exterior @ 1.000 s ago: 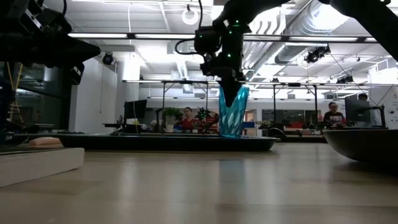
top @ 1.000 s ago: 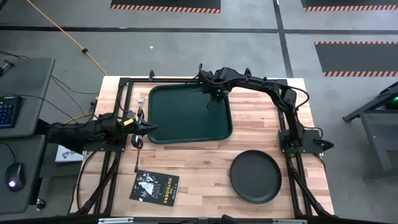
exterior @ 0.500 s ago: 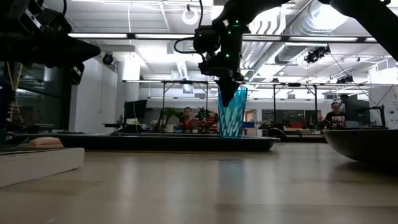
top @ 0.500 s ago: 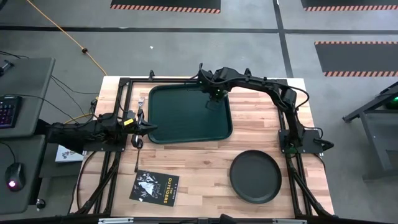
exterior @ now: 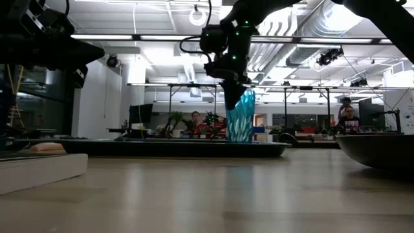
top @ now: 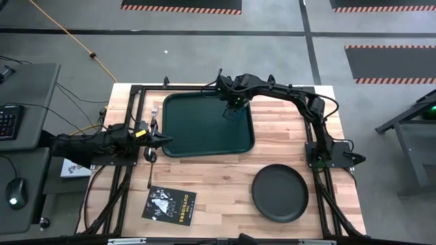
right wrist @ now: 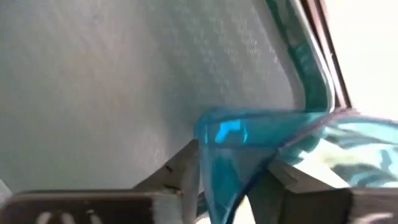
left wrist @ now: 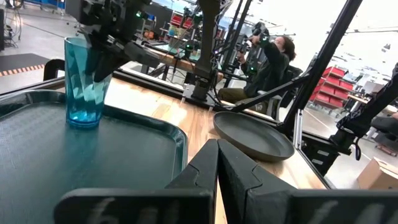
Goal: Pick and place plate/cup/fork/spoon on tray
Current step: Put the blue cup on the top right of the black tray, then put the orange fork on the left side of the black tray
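The teal cup [exterior: 240,120] stands on the far right part of the dark green tray [top: 197,133]; it also shows in the left wrist view [left wrist: 83,81]. My right gripper [top: 233,107] is over it, part open at its top. My left gripper [top: 161,141] is shut and empty, hovering at the tray's left edge. The black plate [top: 279,194] lies on the table near the right front. The pale fork [top: 154,114] lies left of the tray. The spoon [top: 150,167] lies on the table beside my left gripper, on its near side. My right gripper is opening at the cup's rim [right wrist: 236,134], coming from above with the fingers pointing down. One finger [left wrist: 102,59] seems to reach inside the cup and the other stays outside. The cup leans slightly, its base [left wrist: 82,119] on the tray.
A black booklet with white print [top: 170,204] lies at the table's near left. The black arm frames [top: 129,102] run along both table sides. People sit in the room beyond the table.
My right gripper has shifted a little toward the table's left with the cup. The cup has slid that way along the tray floor and tipped slightly from upright.
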Available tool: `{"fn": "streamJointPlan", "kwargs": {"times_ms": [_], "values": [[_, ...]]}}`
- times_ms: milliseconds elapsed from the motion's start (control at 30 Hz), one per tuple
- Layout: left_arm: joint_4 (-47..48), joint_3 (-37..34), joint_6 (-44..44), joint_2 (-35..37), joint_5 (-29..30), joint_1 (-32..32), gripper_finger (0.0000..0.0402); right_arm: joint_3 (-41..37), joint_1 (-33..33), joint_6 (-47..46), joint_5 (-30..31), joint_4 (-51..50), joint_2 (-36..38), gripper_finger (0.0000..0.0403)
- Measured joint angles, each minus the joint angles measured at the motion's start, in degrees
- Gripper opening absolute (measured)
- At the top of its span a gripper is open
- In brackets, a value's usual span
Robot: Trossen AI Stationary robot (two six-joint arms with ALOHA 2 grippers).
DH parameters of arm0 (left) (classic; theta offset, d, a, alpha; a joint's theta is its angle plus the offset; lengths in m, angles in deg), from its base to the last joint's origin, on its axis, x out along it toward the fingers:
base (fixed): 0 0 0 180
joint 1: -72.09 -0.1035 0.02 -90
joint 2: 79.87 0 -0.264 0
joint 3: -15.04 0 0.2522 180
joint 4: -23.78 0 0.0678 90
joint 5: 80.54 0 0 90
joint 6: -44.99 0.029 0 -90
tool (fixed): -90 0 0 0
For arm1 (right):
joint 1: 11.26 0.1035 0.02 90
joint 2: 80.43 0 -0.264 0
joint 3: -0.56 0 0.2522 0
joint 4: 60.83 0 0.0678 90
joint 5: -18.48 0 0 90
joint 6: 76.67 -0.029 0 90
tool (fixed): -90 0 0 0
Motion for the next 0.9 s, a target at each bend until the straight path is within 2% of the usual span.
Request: {"fn": "streamJointPlan", "kwargs": {"times_ms": [133,300,900], "values": [[0.0,0.0,0.0,0.0,0.0,0.0,0.0001,0.0,0.0,2.3,-0.1,0.9,0.0,0.0139],[0.0,0.0,0.0,0.0,0.0,0.0,0.0001,0.0,0.0,3.2,-0.2,0.1,0.2,0.0161],[0.0,0.0,0.0,0.0,0.0,0.0,0.0001,0.0,0.0,3.6,-1.5,-3.2,11.9,0.0165]]}}
